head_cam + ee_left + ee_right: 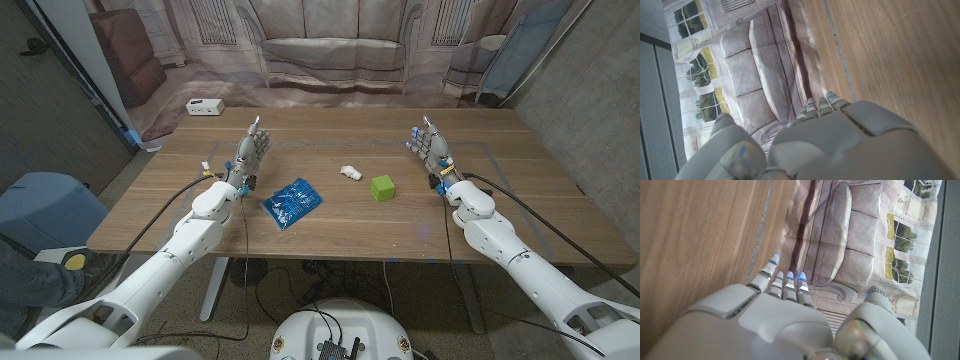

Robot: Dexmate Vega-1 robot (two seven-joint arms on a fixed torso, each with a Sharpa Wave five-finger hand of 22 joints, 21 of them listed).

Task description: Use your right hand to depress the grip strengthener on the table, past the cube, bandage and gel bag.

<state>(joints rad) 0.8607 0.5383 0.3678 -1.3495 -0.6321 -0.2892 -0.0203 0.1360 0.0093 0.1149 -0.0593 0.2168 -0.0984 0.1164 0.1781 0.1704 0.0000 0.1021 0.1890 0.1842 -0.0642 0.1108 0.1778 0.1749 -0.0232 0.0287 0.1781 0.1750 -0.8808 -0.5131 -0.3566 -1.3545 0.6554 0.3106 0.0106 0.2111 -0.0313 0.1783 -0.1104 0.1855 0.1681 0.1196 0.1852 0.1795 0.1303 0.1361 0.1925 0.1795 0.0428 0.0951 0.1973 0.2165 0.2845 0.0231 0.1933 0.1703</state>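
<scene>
A green cube sits right of the table's middle. Just left of it lies a small white bandage roll. Further left, a blue gel bag lies flat on the wood. My left hand is raised at the left of the table, fingers apart and pointing away from me, holding nothing. My right hand is held the same way, to the right of the cube and a little beyond it. In the wrist views, the palms of the left hand and right hand show over bare wood.
The wooden table ends at a printed backdrop of a sofa. A small white box sits by the far left corner. A blue chair stands left of the table. Cables run along both arms.
</scene>
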